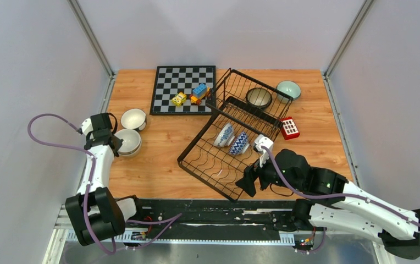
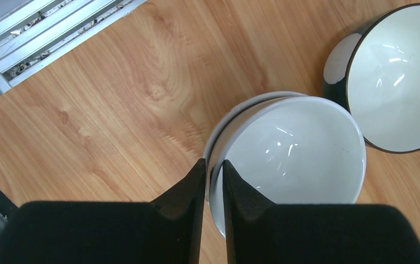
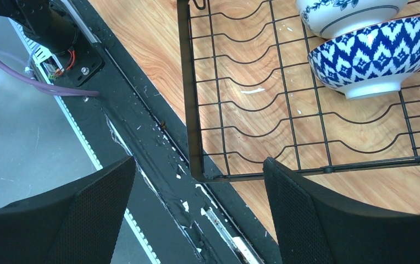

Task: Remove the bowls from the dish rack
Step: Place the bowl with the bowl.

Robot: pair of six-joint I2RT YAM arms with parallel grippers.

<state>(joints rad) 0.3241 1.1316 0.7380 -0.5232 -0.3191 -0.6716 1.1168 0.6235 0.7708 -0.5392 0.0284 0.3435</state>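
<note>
- Centre-right of the top view: dish rack [image 1: 205, 180], black wire, set askew on the wooden table [image 1: 164, 148].
- In the middle of the rack: floral blue-and-white bowl [image 1: 224, 134] and zigzag blue-and-white bowl [image 1: 239, 143], both tipped on their sides and touching each other.
- In the upper part of the rack: dark speckled bowl [image 1: 259, 97], upright.
- Just outside the rack's upper right corner, on the table: mint green bowl [image 1: 288, 89], upright.
- Left side of the frame, on the table: stack of two white bowls [image 1: 128, 142], with a dark-rimmed white bowl [image 1: 133, 119] just above it, close beside but apart.
- At the stack's left edge: left gripper [image 1: 117, 144].
- In the left wrist view: fingers [image 2: 194, 190] set to a narrow slit with the stack's near rim in it, one finger outside the wall and the other inside.
- Lower centre-right, over the rack's near corner: right gripper [image 1: 250, 181].
- In the right wrist view: fingers [image 3: 100, 201] spread wide, holding nothing, only the rack corner and the table edge below them.
- Upper centre: chessboard [image 1: 169, 82], carrying a yellow toy block [image 1: 179, 99] and a blue-and-orange toy block [image 1: 199, 92] near its lower right corner.
- Just beside the rack's right edge: red block with white squares [image 1: 289, 128].
</note>
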